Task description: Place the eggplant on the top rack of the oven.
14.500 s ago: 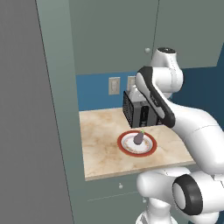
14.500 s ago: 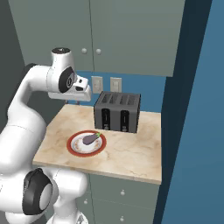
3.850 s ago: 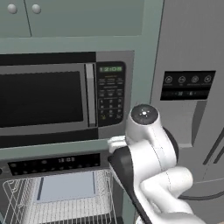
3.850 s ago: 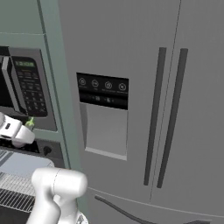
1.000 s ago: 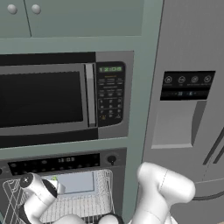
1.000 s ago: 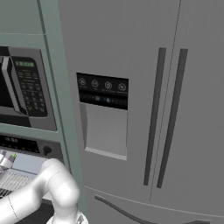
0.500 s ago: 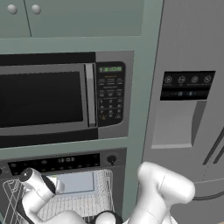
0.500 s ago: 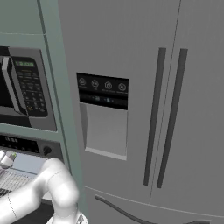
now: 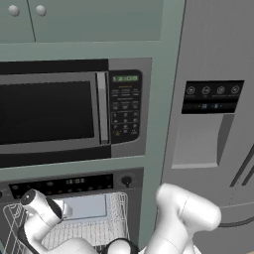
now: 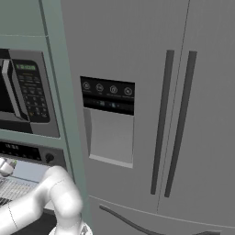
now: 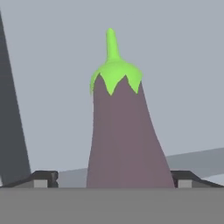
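Two fingertips point(image 11: 43, 179) of the gripper point(image 11: 111, 180) are open around the eggplant point(image 11: 124, 131), stem pointing away, over the top rack point(image 9: 94, 230).

No text, label, brand or number can be read with certainty at this resolution.

- The microwave point(image 9: 74, 116), above the gripper, carries a small green display point(image 9: 125, 79) at the top of its keypad point(image 9: 124, 115); the digits are blurred, and the key markings are unreadable specks.
- The oven point(image 9: 69, 186) control strip, just above the gripper, carries a pale digital display point(image 9: 76, 182) flanked by small symbols; none is legible.
- The refrigerator dispenser panel point(image 9: 212, 96), up and to the right of the gripper, shows four round icons over a dim row of indicators; shapes only, no readable characters.
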